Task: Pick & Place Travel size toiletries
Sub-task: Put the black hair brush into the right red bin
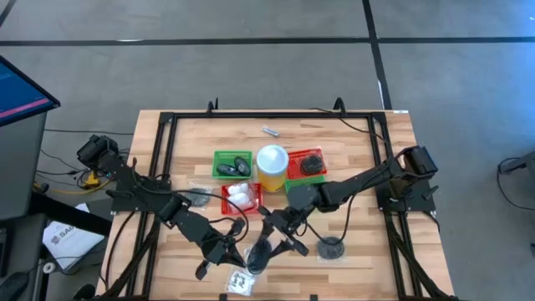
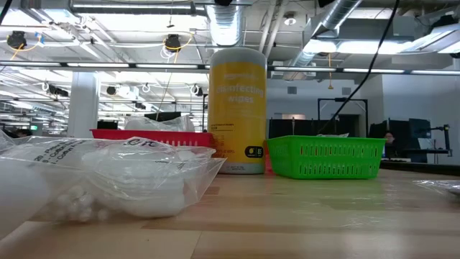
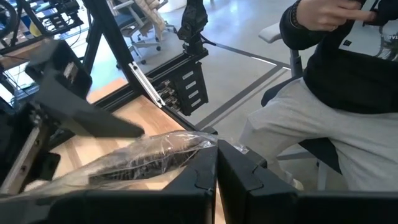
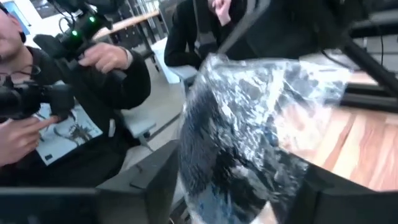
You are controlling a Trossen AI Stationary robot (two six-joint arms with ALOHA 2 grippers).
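Nearest packet (image 2: 122, 180): white pieces in a clear printed packet, lying at the table's front edge, well in front of the yellow canister (image 1: 272, 167).
Bag of dark pieces (image 4: 249, 124): a clear crinkled bag just behind that packet, in front of the canister, sitting between my two claws where they meet.
Left claw (image 3: 216, 168): clenched, fingers pressed together, with the bag of dark pieces lying across their tips; it reaches in from the canister's front left.
Right claw (image 4: 242, 186): about half open, one finger on either side of the same bag; I cannot tell whether the pads press it. It reaches in from the canister's front right.
Second dark bag (image 1: 332, 248): a dark round piece in clear plastic, flat on the wood, in front of the canister and to its right.
Near red basket (image 1: 241, 197): just in front-left of the canister, holding white pieces.
Loose clear bag (image 1: 199, 196): left of that basket.
Green basket (image 1: 232, 164): touching the canister's left side, with dark items inside.
Far red basket (image 1: 307, 163): against the canister's right side, with a dark item inside.
Silvery piece (image 1: 270, 130): alone on the wood behind the canister.
Beyond the table: seated people in dark tops, off the front edge.
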